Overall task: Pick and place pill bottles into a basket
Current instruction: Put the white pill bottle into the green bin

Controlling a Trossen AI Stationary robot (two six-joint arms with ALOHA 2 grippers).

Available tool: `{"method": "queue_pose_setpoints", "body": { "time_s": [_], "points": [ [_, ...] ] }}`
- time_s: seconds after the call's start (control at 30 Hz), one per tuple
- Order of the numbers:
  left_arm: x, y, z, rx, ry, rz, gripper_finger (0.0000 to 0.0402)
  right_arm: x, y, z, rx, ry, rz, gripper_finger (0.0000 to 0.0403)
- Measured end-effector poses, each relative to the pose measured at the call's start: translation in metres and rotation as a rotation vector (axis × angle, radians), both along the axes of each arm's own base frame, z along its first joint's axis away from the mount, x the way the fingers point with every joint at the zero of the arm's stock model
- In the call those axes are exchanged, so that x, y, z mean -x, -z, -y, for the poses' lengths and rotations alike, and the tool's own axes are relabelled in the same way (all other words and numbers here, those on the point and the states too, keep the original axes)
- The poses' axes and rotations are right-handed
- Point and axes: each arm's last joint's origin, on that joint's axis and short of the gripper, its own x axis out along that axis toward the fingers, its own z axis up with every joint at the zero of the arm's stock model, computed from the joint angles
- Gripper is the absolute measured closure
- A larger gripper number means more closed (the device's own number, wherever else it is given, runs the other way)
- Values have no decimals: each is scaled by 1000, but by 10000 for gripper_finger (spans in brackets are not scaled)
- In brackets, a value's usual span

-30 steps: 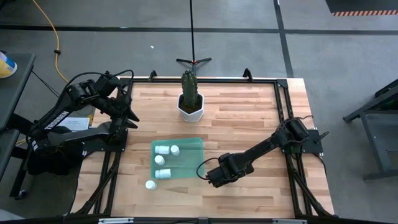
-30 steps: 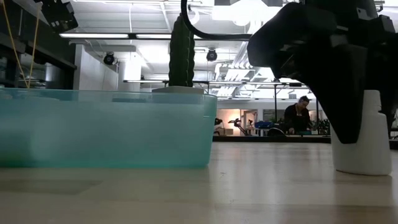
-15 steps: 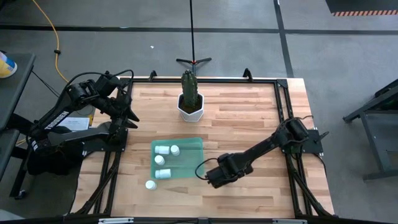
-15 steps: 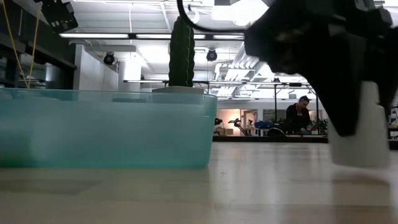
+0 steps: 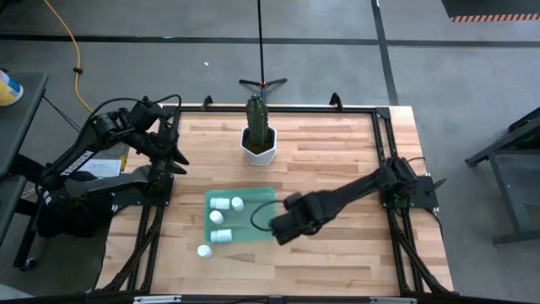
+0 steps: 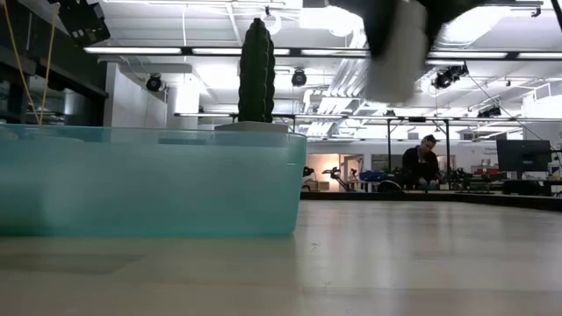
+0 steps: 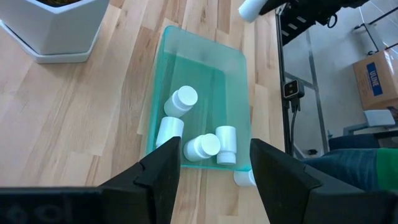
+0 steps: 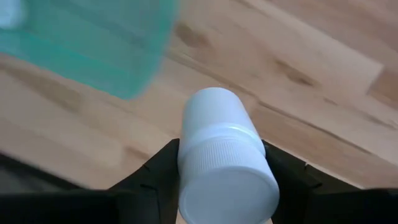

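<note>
Off the near edge of the basket (image 5: 242,214), one pill bottle (image 5: 203,251) stands alone on the table (image 5: 337,160). Four pill bottles (image 7: 200,147) lie inside the basket toward its left end. Just off the basket's right edge, the right gripper (image 5: 281,230) hangs above the wood, its fingers pinching a white bottle (image 8: 221,149) clear of the surface. Farther back a white pot (image 5: 258,147) with a cactus sits near the far edge. The left gripper (image 7: 213,165) waits spread apart, raised over the table's left edge.
</note>
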Motion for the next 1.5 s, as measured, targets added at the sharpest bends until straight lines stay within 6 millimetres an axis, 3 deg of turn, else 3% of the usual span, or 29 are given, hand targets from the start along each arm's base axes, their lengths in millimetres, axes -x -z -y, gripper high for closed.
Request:
{"method": "queue_pose_setpoints", "body": {
  "time_s": [0.17,0.3,0.57,0.93,1.13,1.37,1.5],
  "points": [
    [0,0,0,0,0,0,177,-14,-32,20,2,-20,126,235],
    [0,0,0,0,0,0,177,-27,-40,37,-10,-57,221,235],
    [0,0,0,5,-5,-1,177,-68,-25,58,-84,-127,404,235],
    [0,0,0,5,-5,-2,177,-108,16,61,-186,-216,485,235],
    [0,0,0,5,-5,-2,177,-119,10,61,-161,-251,528,235],
    [0,0,0,5,-5,-2,177,-128,-11,73,-65,-327,558,235],
    [0,0,0,6,-5,-2,177,-129,-12,81,-50,-395,572,235]
  ]
}}
